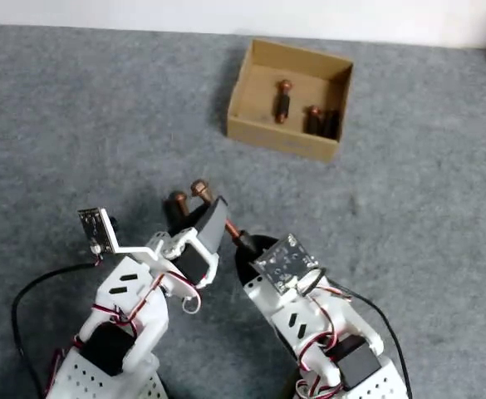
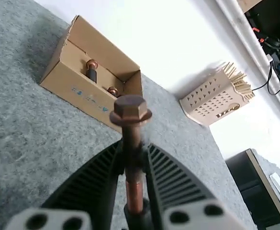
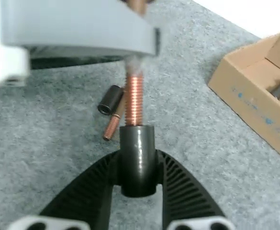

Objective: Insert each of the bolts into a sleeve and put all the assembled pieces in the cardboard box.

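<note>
Closest to the lens, the right claw (image 3: 139,167) is clenched around a black sleeve (image 3: 138,143), gripping it low on its body with the open mouth facing the other arm.

Grey felt covers the tabletop (image 1: 76,125). At its far side, well apart from both arms, stands the cardboard box (image 1: 284,137). Three assembled pieces (image 1: 282,100) already lie inside it.

Next down in size, the left claw (image 2: 132,163) is clamped on the shank of a copper bolt (image 2: 131,139), hex head pointing away from the wrist. The right wrist view shows the bolt's threaded end meeting the sleeve's mouth; how far it has entered I cannot tell.

Smallest are the loose parts on the tabletop just beyond the two claws: a second sleeve (image 3: 110,99) and a threaded copper end (image 3: 112,127) right beside it. Whether those two are joined is unclear.

The main risk I see is misalignment. If the bolt sits slightly off the sleeve's axis, the threads could catch on the rim, and further pushing would twist the sleeve in its grip or slide the bolt back through the left claw's fingers. A jammed or dropped part could also land on the loose parts close by and scatter them.
</note>
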`<state>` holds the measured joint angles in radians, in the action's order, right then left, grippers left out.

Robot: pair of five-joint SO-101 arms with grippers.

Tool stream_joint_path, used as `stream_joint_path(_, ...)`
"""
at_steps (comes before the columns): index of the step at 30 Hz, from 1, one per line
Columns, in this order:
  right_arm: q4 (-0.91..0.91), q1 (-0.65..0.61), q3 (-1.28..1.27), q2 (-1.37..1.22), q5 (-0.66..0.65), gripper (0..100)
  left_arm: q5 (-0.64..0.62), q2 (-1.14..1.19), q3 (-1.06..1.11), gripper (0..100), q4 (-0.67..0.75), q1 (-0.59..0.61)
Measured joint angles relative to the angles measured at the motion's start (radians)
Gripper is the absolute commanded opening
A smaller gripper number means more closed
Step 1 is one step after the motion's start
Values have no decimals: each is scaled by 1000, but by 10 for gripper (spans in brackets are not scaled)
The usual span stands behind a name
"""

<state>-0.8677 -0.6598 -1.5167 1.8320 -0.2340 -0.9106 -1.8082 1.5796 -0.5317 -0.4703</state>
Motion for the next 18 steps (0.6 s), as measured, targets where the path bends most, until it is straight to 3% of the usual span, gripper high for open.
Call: stream_joint_path(18, -55, 20, 9, 0, 0, 50, 35, -2, 0, 6, -51, -58)
